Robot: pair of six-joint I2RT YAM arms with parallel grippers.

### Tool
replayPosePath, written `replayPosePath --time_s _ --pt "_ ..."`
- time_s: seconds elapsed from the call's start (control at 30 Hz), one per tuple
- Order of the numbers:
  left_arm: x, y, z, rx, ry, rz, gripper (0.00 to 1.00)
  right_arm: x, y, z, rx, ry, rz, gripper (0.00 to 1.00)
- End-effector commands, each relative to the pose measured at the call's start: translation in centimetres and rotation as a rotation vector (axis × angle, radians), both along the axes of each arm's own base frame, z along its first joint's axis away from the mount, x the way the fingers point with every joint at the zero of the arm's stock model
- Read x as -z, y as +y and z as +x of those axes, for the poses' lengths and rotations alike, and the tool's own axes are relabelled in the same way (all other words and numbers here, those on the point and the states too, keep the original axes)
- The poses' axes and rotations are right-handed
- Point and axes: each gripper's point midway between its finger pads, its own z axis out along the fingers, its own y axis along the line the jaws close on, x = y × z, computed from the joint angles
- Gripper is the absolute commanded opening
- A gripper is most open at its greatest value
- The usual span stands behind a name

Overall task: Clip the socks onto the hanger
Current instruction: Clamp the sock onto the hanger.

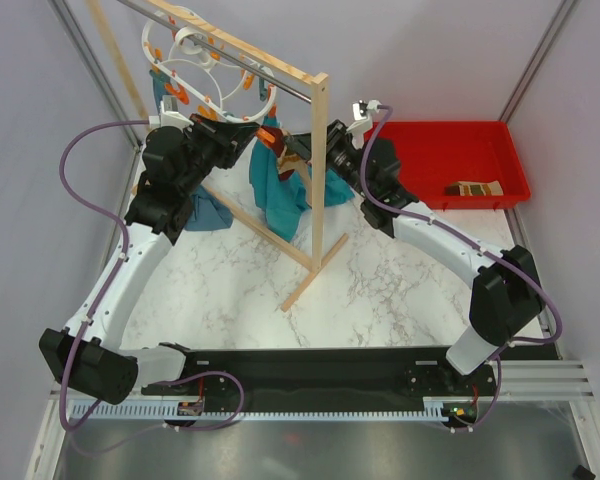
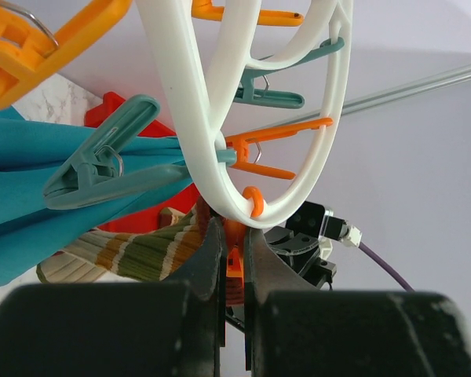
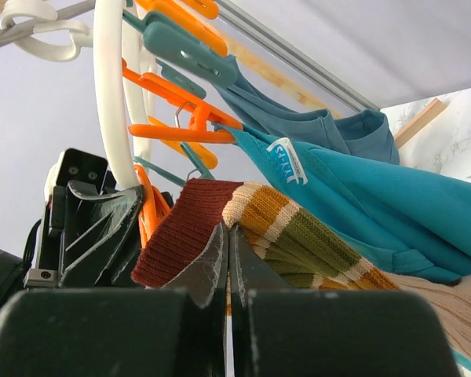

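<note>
my left gripper [image 2: 233,236] is pinched narrow on an orange clip [image 2: 234,267] at the lowest point of the hanger [image 2: 180,118]. my right gripper [image 3: 228,236] is closed on the striped sock [image 3: 290,228] near its brown cuff, just under the hanger — cuff end nearest the clip, its length trailing away to my right. i judge the cuff must go leftward into that clip. the other sock [image 1: 475,188] lies well off from the hanger, in the red bin [image 1: 430,150].
</note>
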Motion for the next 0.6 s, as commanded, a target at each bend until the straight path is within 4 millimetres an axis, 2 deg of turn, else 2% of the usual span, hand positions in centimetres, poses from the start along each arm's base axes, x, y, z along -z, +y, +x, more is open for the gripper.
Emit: replayPosePath --time_s 0.0,0.23,0.33,0.4,0.47,0.5,0.53,0.57 --pt "3.9 -0.1 0.2 0.008 0.124 0.064 0.02 -2.4 -0.1 -0.4 0.003 -0.066 0.019 0.0" --pt "3.7 -0.1 0.1 0.008 0.12 0.062 0.02 -1.7 -0.3 -0.8 0.004 -0.058 0.024 0.0" --pt "3.6 -0.1 0.0 0.008 0.117 0.061 0.02 -2.6 -0.6 -0.9 0.014 -0.074 0.025 0.0" --pt "2.8 0.0 0.0 0.008 0.101 0.056 0.02 -3.7 -0.6 -0.9 0.015 -0.088 0.029 0.0" --pt "1.7 -0.2 -0.4 0.014 0.078 0.049 0.02 -4.3 -0.7 -1.0 0.014 -0.094 0.032 0.0" --pt "1.1 -0.8 -1.3 0.069 0.05 0.056 0.02 -4.5 -0.7 -1.0 0.014 -0.098 0.034 0.0" --pt "-3.8 -0.8 -1.1 0.056 -0.167 0.035 0.02 -4.6 -0.7 -1.0 0.014 -0.098 0.034 0.0" --pt "-3.6 -0.7 -1.2 0.05 -0.17 0.059 0.02 -4.7 -0.7 -1.0 0.013 -0.098 0.039 0.0"
